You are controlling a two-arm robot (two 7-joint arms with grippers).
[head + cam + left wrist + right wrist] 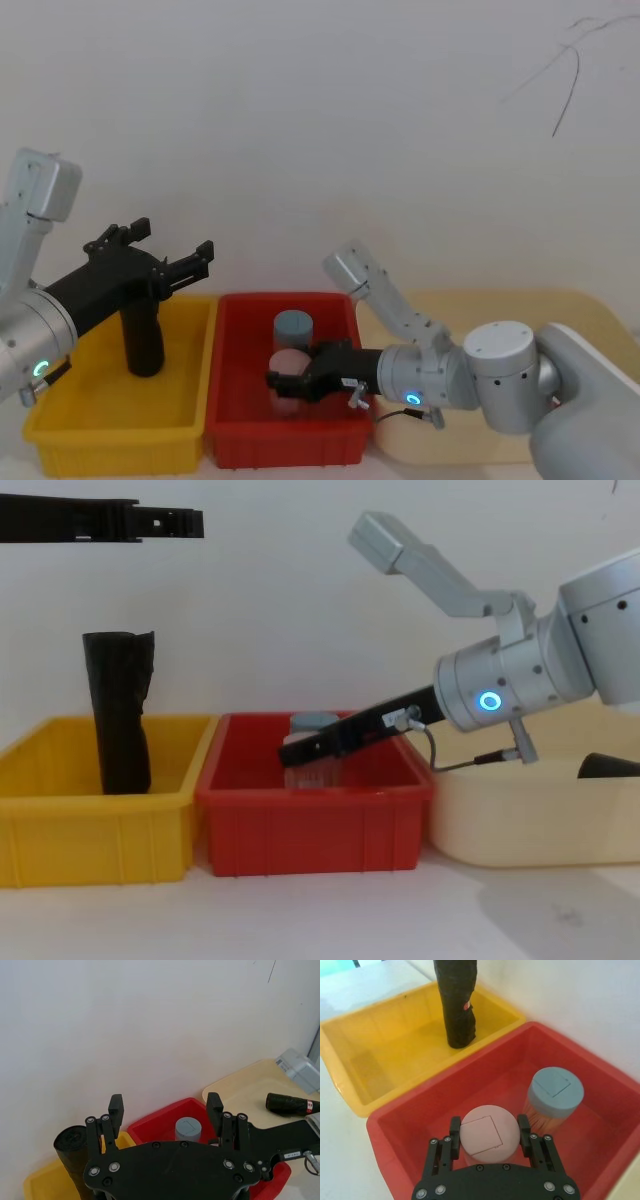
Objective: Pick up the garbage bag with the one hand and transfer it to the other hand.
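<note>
The garbage bag (290, 1105) lies on its side in the beige tray (240, 1085), at the robot's right end of the row of containers, with its red-and-white label band showing near one end. The chest view catches only its dark tip (610, 766) above the tray wall. Nothing touches it, so the pick-up has not begun and the whole task, both lift and handover, is left to do.

The right end effector (487, 1127) is not at the bag. It reaches down into the red bin (290, 445) next to the tray, and its fingers are closed against the sides of a pink-lidded jar (487, 1135). As far as the right wrist view shows, it is gripping that jar. A grey-lidded jar (555, 1090) stands just beside it in the same bin. I judge that this arm must let go of the jar and swing back over the tray before it can take the bag.

The left end effector (172, 240) hangs high above the yellow bin (110, 440) at the robot's left, with its fingers spread wide and nothing between them — well apart from the bag. Below it, a taller black roll (143, 340) with a ragged top stands upright in the yellow bin. That roll is not the one to move.

All three containers sit side by side on the white desk (320, 910).
</note>
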